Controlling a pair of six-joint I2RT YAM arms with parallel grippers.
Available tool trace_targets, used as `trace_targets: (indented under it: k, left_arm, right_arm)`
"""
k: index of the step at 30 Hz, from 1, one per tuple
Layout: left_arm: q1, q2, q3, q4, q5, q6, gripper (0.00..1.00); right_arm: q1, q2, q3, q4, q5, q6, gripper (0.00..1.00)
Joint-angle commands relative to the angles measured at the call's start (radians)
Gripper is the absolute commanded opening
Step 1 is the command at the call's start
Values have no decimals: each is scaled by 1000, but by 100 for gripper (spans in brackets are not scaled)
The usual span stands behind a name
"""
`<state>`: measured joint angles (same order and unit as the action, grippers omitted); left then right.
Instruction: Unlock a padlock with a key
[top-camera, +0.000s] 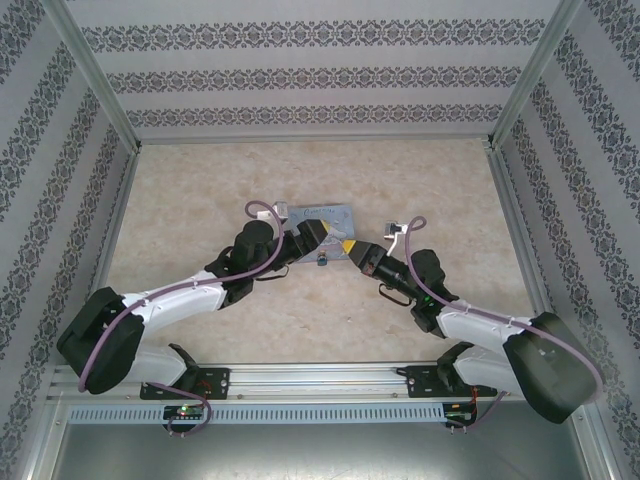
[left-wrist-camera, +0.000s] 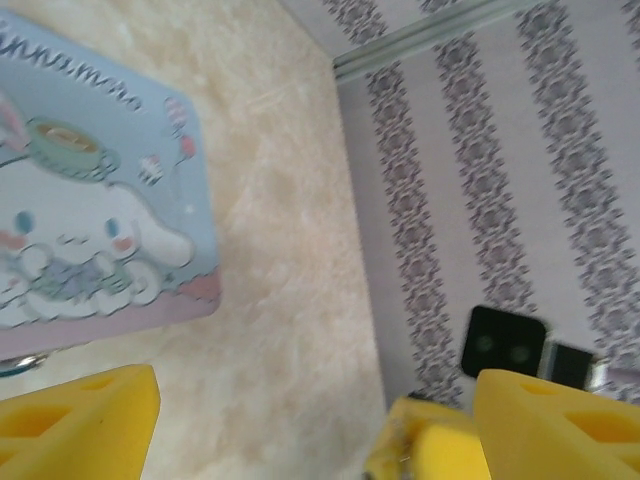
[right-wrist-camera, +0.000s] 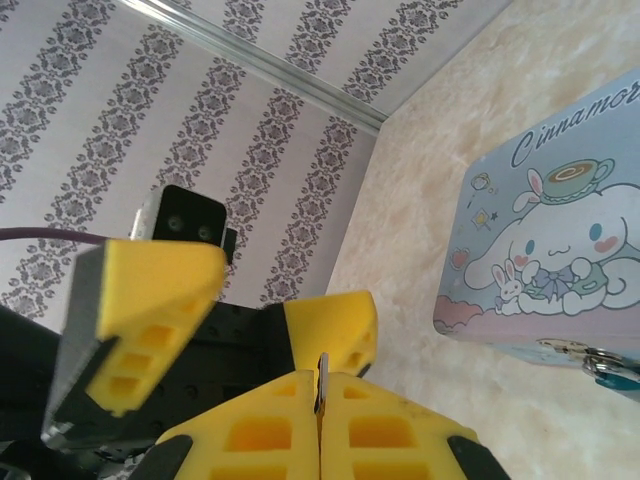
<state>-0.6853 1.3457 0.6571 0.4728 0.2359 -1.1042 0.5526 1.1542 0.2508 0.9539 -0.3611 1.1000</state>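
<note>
The key is a thin grey metal sliver pinched between the yellow pads of my right gripper, which is shut on it. My left gripper is open, its yellow fingers spread wide just ahead of the right gripper's tip. The teal padlock with its silvery shackle hangs from the clasp on the near edge of the tin, apart from both grippers. From above, the padlock sits just below the left gripper and left of the right gripper.
A pale-blue tin with a cartoon dog on its lid lies flat mid-table behind the grippers. Patterned walls close in the beige table at the back and on both sides.
</note>
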Motion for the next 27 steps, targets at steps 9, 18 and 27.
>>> trace_targets:
  k: [9,18,27]
  left_arm:
    - [-16,60,-63,-150,86,251,79]
    - [-67,177,-39,-162,-40,424,69]
    - [-89,275,-29,-84,-208,544,66]
  right_arm:
    - [-68,-32,36,-205,41,-26,0]
    - [-115,146,220,-236,14,40,0]
    - [-111,375,384,-213,-45,70,0]
